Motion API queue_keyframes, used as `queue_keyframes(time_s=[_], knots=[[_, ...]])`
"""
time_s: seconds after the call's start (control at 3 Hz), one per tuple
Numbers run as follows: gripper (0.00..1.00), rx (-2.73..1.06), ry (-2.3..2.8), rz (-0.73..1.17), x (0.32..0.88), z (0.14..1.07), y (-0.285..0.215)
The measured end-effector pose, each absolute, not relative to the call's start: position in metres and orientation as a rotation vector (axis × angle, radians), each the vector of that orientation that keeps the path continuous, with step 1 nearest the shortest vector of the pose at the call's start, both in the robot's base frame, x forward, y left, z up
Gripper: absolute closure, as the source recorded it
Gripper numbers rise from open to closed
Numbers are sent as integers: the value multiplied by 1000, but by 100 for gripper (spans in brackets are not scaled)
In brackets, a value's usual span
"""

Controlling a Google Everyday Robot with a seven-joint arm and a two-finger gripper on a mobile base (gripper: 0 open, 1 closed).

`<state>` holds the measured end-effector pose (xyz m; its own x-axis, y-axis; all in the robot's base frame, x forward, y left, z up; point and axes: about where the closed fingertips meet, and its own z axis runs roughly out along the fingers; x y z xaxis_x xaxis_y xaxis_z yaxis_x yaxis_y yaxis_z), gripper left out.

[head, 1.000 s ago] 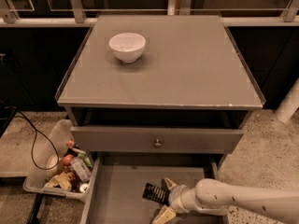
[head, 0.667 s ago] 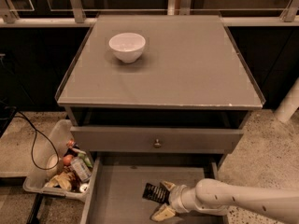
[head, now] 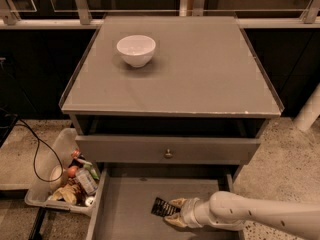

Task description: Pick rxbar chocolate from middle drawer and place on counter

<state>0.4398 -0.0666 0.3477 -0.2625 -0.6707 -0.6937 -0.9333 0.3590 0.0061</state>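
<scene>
The rxbar chocolate (head: 162, 207) is a small flat black wrapper bar lying on the floor of the open middle drawer (head: 131, 204), a little right of its centre. My gripper (head: 173, 212) reaches in from the right on a white arm. It is open, with one tan fingertip (head: 178, 202) just behind the bar's right end and the other in front of it. The bar still rests on the drawer floor. The counter (head: 200, 69) is the wide grey cabinet top above.
A white bowl (head: 136, 49) stands on the counter's back left. The upper drawer front with a round knob (head: 168, 154) overhangs the back of the open drawer. A clear bin of packets and bottles (head: 70, 176) sits on the floor at the left, with a black cable beside it.
My gripper has shifted slightly toward the bar, and its fingers now stand closer together around the bar's right end. The bar has not moved.
</scene>
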Motion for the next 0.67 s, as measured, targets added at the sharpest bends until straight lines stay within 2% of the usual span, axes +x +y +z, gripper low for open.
queue_keyframes(time_s=[0.33,0.67], knots=[[89,-1387,2024,566,440,348,-67],[100,-1387,2024,567,440,348,-67]])
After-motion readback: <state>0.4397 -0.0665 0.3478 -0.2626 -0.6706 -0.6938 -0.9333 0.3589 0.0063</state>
